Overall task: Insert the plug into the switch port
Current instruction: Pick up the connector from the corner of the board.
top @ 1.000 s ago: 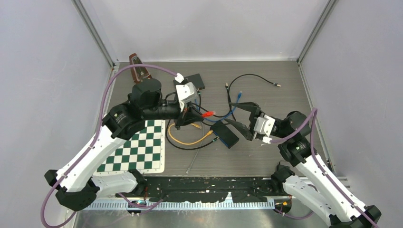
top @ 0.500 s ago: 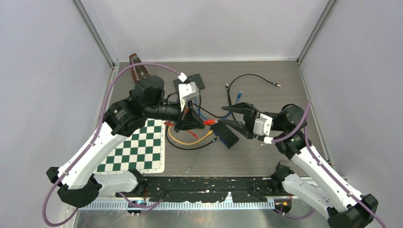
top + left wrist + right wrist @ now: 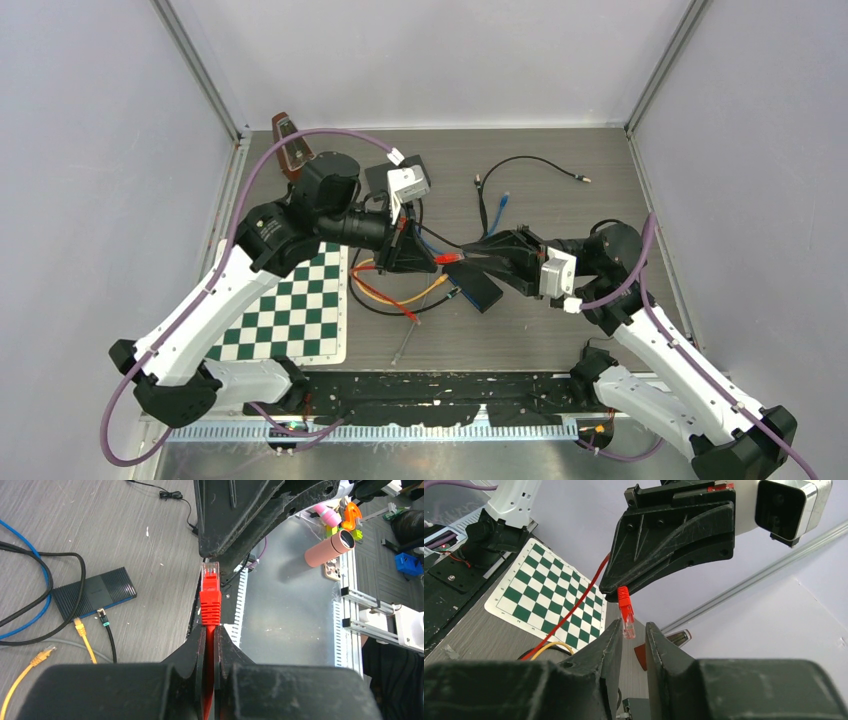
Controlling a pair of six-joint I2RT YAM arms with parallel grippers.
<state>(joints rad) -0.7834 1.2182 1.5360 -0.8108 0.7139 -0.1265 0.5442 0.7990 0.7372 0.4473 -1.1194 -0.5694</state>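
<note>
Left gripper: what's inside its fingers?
The left gripper pinches a red plug by its rear; the clear tip sticks out. The part deeper in the grip is covered.

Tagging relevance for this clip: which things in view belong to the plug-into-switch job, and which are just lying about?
In the job: red plug, pinched in the left gripper; right gripper, jaws either side of the plug's tip; black switch.
Lying about: checkerboard mat; yellow cable; blue cable; thin black cable.

Robotics lab, aluminium-framed cell (image 3: 199,70), checkerboard mat (image 3: 288,312)
</note>
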